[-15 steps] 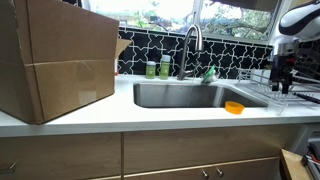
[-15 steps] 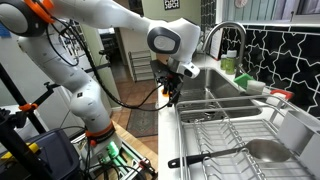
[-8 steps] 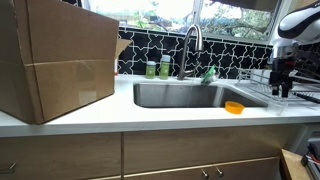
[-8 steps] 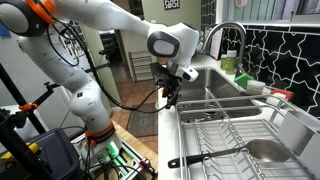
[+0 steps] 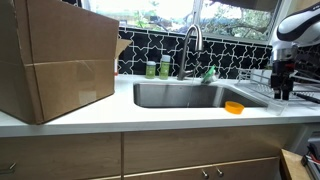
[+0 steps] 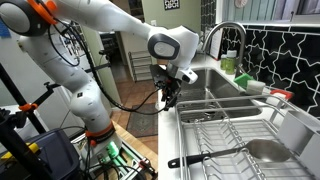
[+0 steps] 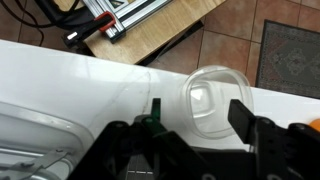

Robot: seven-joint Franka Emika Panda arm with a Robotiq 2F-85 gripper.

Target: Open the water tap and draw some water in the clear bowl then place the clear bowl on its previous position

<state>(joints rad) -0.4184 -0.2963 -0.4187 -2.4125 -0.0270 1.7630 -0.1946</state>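
In the middle of the wrist view the clear bowl (image 7: 210,103) sits between parted jaws, not yet gripped; the water tap (image 5: 185,50) looks unopened, so every step is judged left to do.

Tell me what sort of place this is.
A kitchen, probably a home one: a steel sink sits in a white countertop under a gooseneck water tap, with a wire dish rack beside it.

Large cardboard box (image 5: 55,60) on white countertop (image 5: 100,118) beside steel sink (image 5: 170,97); green bottles (image 5: 158,69) behind basin; orange dish (image 5: 234,107) near sink corner; wire dish rack (image 6: 230,135) holding dark utensil (image 6: 205,158).
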